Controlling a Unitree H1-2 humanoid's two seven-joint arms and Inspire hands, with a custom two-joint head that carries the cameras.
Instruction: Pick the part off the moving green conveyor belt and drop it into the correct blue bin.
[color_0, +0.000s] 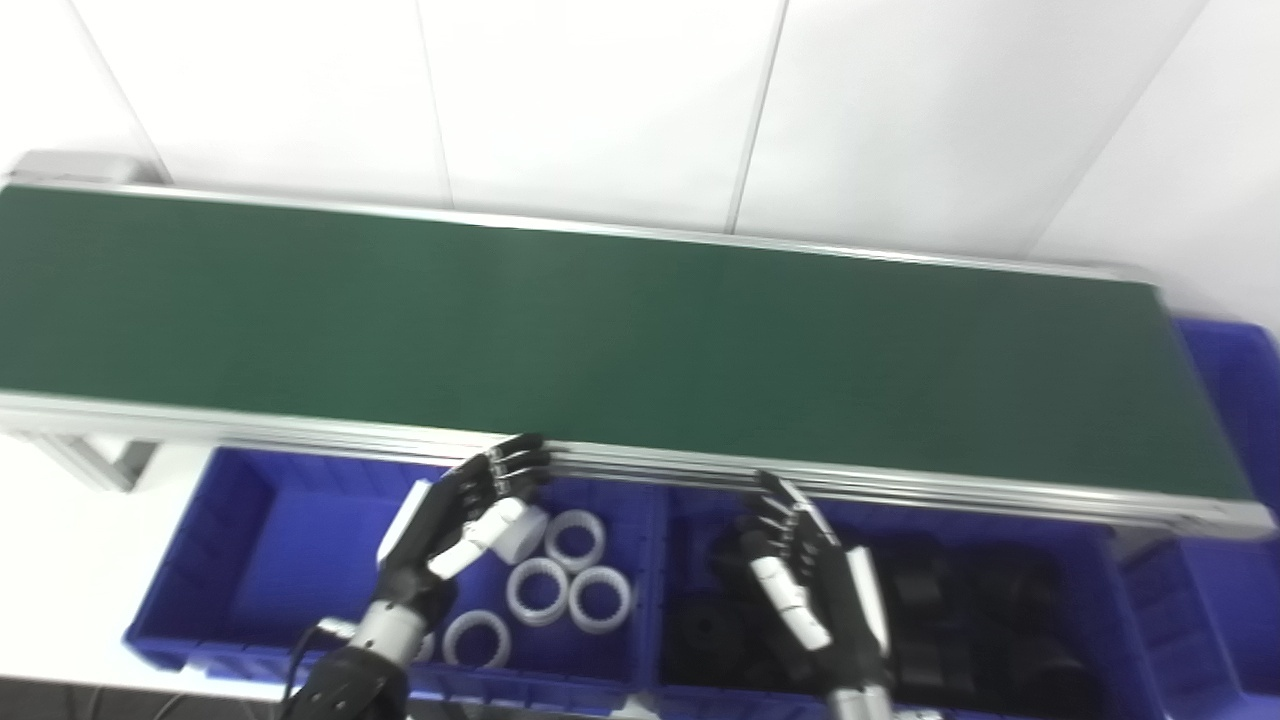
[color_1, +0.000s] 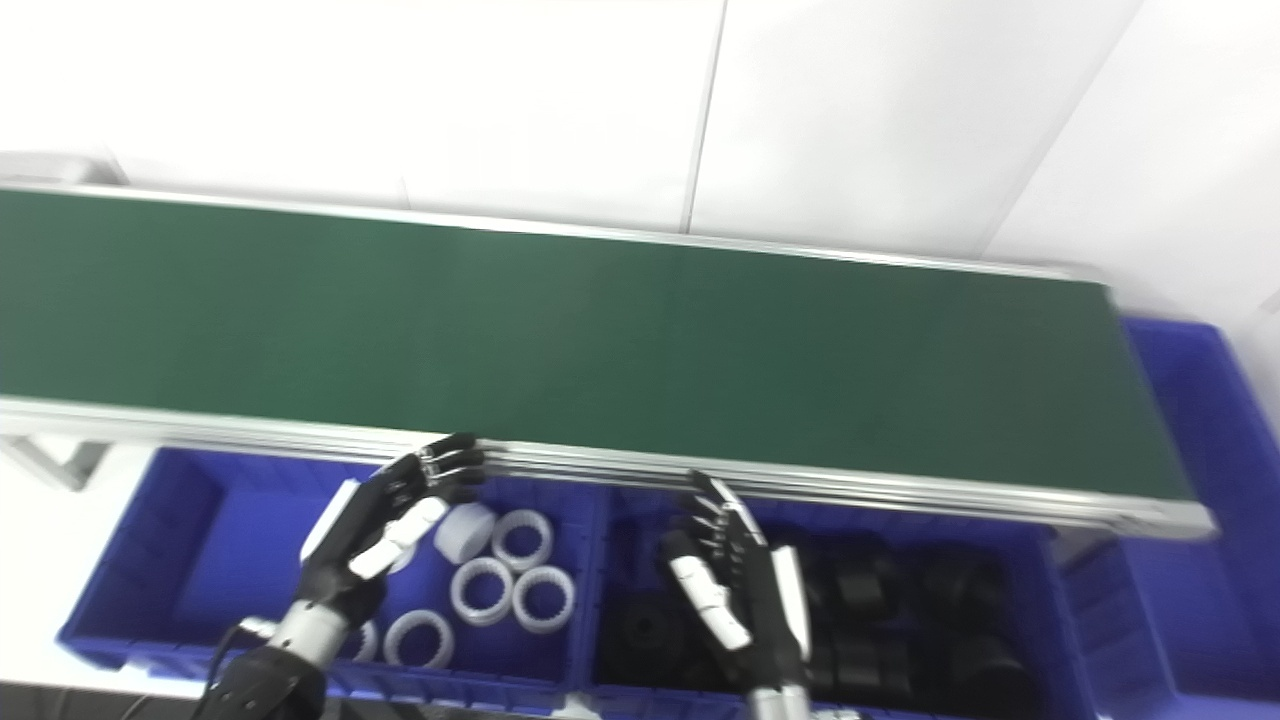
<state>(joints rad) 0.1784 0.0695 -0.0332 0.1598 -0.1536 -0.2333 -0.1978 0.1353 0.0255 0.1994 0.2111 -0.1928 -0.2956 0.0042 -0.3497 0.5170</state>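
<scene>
Two hands reach up from the bottom edge in our left eye view, below a long green conveyor belt (color_0: 600, 340) whose surface is bare. Our left hand (color_0: 455, 520) hovers over the left blue bin (color_0: 250, 540), fingers spread and holding nothing. A white cylindrical part (color_0: 522, 535) lies in that bin just beside the hand, at about 3 o'clock from its palm; we cannot tell whether the thumb touches it. White toothed rings (color_0: 570, 580) lie at 4 o'clock. Our right hand (color_0: 810, 580) is released too, fingers apart, above black parts (color_0: 960, 610) in the right blue bin (color_0: 1130, 600).

Seen through our right eye view, the white part (color_1: 465, 531) sits clear of the left hand (color_1: 385, 525), near its thumb at 3 o'clock. The right hand (color_1: 735, 585) is empty.
</scene>
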